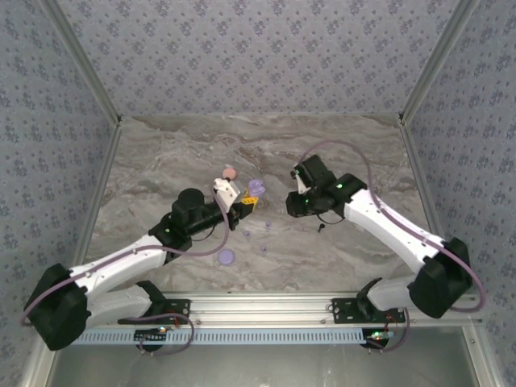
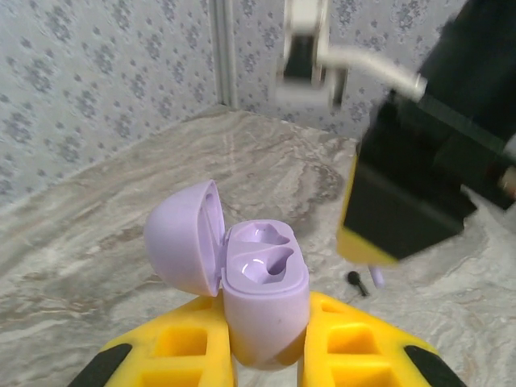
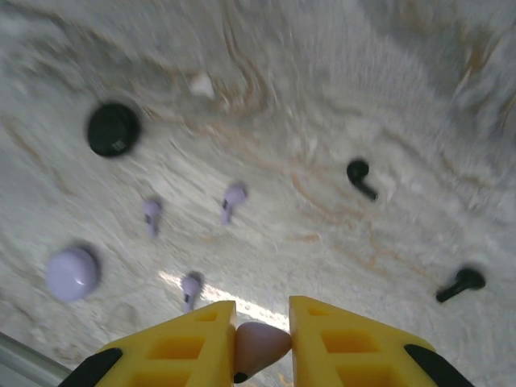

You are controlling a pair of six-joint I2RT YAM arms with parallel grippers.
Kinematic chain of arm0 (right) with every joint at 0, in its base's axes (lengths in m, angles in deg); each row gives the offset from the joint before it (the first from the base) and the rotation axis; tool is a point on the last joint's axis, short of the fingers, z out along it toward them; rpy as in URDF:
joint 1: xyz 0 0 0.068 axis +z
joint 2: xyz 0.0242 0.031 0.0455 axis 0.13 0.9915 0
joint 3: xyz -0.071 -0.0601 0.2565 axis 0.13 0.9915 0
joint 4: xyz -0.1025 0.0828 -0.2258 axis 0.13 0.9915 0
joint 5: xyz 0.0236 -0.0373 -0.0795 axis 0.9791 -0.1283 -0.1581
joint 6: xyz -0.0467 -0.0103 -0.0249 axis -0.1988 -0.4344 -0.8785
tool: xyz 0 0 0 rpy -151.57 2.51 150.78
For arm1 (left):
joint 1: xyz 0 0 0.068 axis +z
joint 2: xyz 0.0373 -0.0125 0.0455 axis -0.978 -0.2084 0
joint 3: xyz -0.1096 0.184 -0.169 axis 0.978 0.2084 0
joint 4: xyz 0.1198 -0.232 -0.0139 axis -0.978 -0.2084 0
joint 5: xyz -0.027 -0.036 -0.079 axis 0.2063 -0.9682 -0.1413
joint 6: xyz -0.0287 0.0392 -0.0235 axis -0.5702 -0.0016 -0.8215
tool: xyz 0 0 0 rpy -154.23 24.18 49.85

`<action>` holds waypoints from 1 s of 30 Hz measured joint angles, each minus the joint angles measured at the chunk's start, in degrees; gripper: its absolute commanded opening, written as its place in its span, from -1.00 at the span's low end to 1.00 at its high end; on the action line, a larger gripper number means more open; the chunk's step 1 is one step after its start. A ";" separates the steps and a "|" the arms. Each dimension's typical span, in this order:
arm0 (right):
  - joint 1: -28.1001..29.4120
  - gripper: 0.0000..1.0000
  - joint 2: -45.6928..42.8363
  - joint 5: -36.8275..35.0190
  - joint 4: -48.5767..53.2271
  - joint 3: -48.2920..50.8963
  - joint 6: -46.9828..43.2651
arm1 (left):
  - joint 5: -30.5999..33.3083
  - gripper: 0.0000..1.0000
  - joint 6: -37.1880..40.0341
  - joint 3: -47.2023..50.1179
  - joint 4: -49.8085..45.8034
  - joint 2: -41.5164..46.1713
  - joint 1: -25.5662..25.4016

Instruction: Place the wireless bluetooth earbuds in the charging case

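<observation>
You hold the charging case upright in the left gripper, fingers clamped on its lower body and lid swung open, so both wells face up to take a bud. The right gripper hangs near the case, pinching a lavender earbud at its tips, likely the next one in. Lavender earbuds and black earbuds lie loose on the table beside the case.

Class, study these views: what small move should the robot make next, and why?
Probably ease the right gripper toward the open lavender charging case. Its jaws are shut on a lavender earbud, while the left gripper holds the case upright, lid back, both wells empty.
</observation>
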 measured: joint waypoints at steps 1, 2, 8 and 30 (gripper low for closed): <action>-0.48 -0.51 -1.05 0.31 0.07 -1.16 -0.39 | -0.74 -1.00 -0.50 0.00 0.72 -1.05 0.00; -0.74 -0.51 -1.73 0.61 -0.09 -2.21 -0.66 | -1.40 -1.00 -0.96 -0.02 1.25 -1.97 0.00; -0.76 -0.51 -4.39 2.45 -2.19 -7.67 -2.16 | -5.27 -1.00 -2.38 -1.57 2.38 -5.88 0.00; 2.97 -0.51 -1.31 3.21 -6.60 -7.98 -2.64 | -9.25 -1.00 -3.85 -2.71 3.30 -8.33 0.00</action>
